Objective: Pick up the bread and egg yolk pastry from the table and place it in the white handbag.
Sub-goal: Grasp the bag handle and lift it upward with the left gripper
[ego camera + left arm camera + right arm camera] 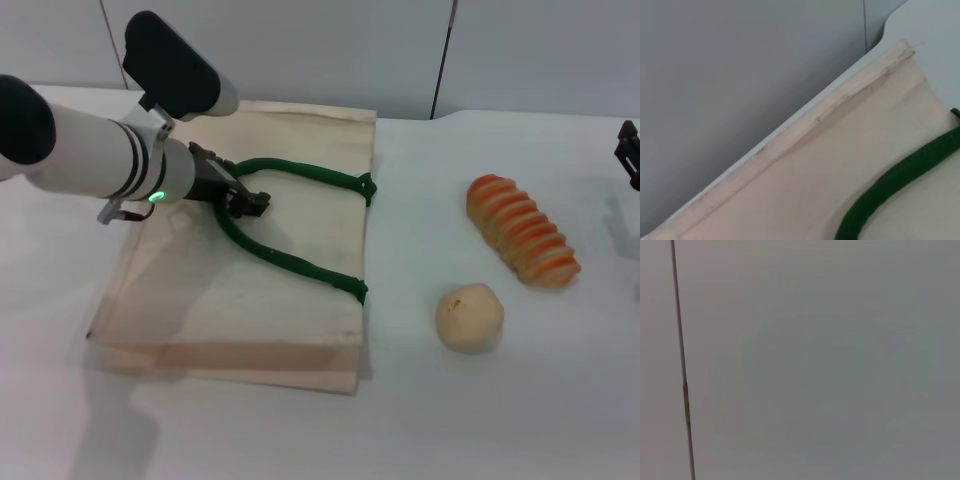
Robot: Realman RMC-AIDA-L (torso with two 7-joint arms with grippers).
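The white handbag lies flat on the table at the left, its green rope handles looping across the cloth. My left gripper sits at the bend of the handle loop, closing on the green handle. The left wrist view shows the handbag's cloth edge and a stretch of the green handle. The ridged orange bread lies to the right of the bag. The round pale egg yolk pastry rests just in front of it. My right gripper is at the far right edge, away from both.
The white table carries everything. A grey wall with a dark vertical seam stands close behind the table's back edge. The right wrist view shows only the grey wall.
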